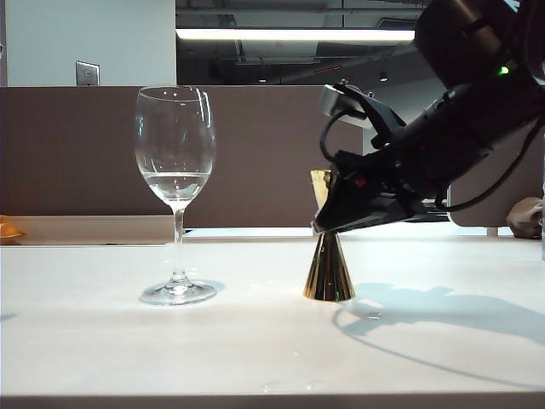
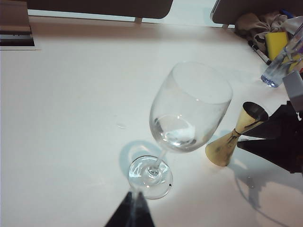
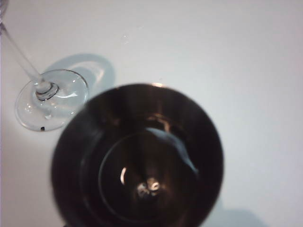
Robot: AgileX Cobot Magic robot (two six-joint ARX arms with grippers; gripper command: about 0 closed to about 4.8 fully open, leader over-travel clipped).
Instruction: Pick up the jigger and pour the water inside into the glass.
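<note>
The glass (image 1: pixel 175 162) stands upright on the left of the white table, with clear water (image 1: pixel 175 183) in the bottom of its bowl. To its right the gold jigger (image 1: pixel 329 274) stands upright on the table. My right gripper (image 1: pixel 322 226) reaches down from the right and covers the jigger's waist, so its jaws are hidden there. The right wrist view looks straight down into the jigger's dark cup (image 3: pixel 137 161), beside the glass's foot (image 3: pixel 49 99). In the left wrist view my left gripper (image 2: pixel 134 196) hovers by the glass's foot (image 2: pixel 150 177), fingers together, holding nothing.
A brown partition (image 1: pixel 85 153) runs behind the table. In the left wrist view a clear bottle (image 2: pixel 279 66), a yellow sponge (image 2: pixel 275 42) and a crumpled cloth (image 2: pixel 255 21) sit at the far corner beyond the jigger (image 2: pixel 232 142).
</note>
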